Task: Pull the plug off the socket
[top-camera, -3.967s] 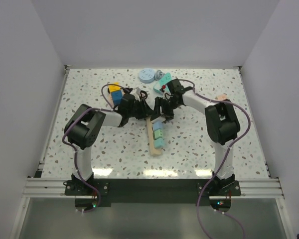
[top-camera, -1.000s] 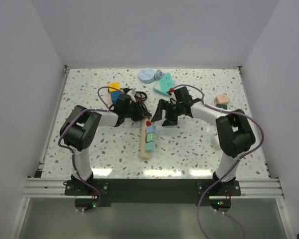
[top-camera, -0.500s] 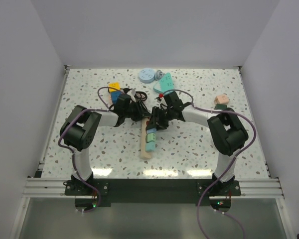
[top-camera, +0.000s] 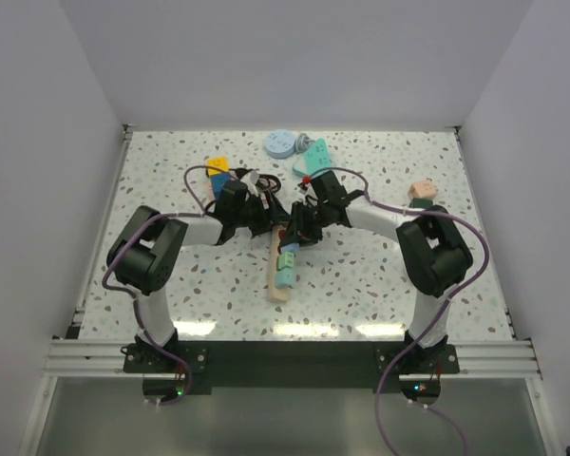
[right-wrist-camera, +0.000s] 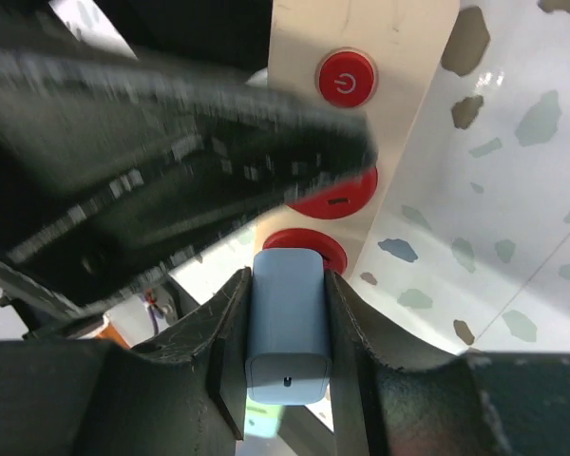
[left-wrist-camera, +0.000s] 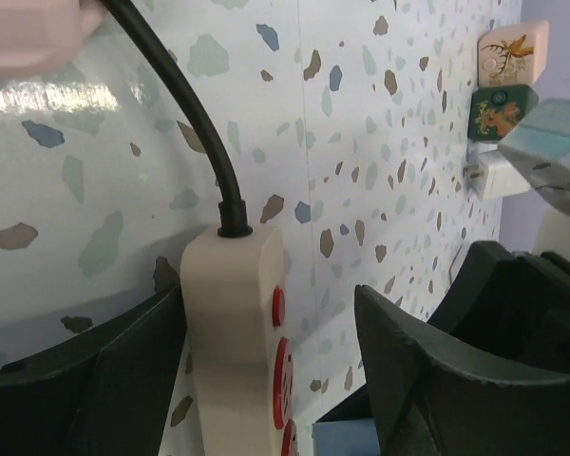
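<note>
- Clamped tight, the right jaws grip the plug point(right-wrist-camera: 285, 332), a pale blue blocky adapter, with their fingers point(right-wrist-camera: 230, 366) pressed flat on its two side faces.
- That plug is seated in a round red outlet of the socket point(right-wrist-camera: 410, 38), the cream strip running away ahead of the right jaws. Past the plug come another red outlet and then a red power button point(right-wrist-camera: 347, 80).
- Spread apart, the left jaws straddle the cord end of the socket. Of their fingers point(left-wrist-camera: 95, 380), one lies hard by the strip's side (touching or not, I cannot tell). The other stands clear, with bare table point(left-wrist-camera: 342, 142) between it and the strip.
- From that end, just ahead of the left jaws, a black cord point(left-wrist-camera: 195, 133) leaves the strip and runs off toward a pink piece point(left-wrist-camera: 28, 28).
- Seen from above, both pairs of jaws meet from opposite sides at the socket's far end. Two more plugs sit on the strip behind the right jaws, one greenish point(top-camera: 288, 258) and one teal point(top-camera: 283, 278).
- Beside the right jaws, a blurred black bar point(right-wrist-camera: 171, 161) crosses the wrist view (too smeared to name).
</note>
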Robot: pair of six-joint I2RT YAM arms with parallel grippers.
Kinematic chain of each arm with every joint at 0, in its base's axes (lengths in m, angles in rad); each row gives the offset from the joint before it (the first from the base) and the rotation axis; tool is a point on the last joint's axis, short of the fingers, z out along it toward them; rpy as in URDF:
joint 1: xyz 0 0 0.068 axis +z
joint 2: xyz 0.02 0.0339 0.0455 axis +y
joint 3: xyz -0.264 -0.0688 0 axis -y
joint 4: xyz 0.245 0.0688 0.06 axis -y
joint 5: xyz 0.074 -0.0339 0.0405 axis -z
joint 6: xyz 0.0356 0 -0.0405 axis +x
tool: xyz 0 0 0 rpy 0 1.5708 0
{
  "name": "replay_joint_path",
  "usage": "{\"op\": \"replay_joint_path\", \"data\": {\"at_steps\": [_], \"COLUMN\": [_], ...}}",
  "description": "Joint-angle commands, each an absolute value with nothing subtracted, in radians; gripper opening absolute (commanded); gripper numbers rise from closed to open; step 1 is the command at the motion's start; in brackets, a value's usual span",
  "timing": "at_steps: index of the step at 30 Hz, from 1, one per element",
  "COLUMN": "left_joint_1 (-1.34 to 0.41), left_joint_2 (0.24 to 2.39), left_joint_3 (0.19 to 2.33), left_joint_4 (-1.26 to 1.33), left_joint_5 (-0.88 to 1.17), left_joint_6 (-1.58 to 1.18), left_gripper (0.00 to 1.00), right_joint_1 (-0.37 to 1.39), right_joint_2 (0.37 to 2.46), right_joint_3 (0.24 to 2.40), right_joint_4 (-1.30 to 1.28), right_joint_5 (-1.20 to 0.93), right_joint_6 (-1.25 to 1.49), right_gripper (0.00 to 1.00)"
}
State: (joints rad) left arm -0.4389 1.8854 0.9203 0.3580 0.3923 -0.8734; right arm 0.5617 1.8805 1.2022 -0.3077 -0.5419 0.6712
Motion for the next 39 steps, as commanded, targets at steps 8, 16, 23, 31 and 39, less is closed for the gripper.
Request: {"op": "replay_joint_path", "data": {"at_steps": [8, 16, 23, 31, 39], "left_joint_1": [-0.465, -0.463, -0.463, -0.463, -0.463], "left_joint_2": [1.838, 1.871, 1.874, 1.904, 1.913], "left_joint_3": [0.839, 0.873, 0.879, 0.905, 0.916], "left_joint_4": [0.359, 0.301, 0.305, 0.298, 0.327], "left_joint_5": [0.407, 0.37, 0.374, 0.393, 0.42], "left_joint_6": [-0.812, -0.787, -0.79, -0.788, -0.808], "left_gripper": [0.75, 0.69, 0.68, 0.68, 0.68], "right_joint_1": [0.557, 0.471, 0.203, 0.062, 0.002], "right_joint_2": [1.913, 1.835, 1.747, 1.813, 1.845], "right_joint_3": [1.321, 1.321, 1.267, 1.376, 1.379], "right_joint_4": [-0.342, -0.437, -0.527, -0.781, -0.861], "right_joint_5": [-0.551, -0.472, -0.474, -0.004, 0.297], "right_joint_6": [0.634, 0.594, 0.477, 0.422, 0.502], "right_gripper": [0.0, 0.0, 0.0, 0.0, 0.49]}}
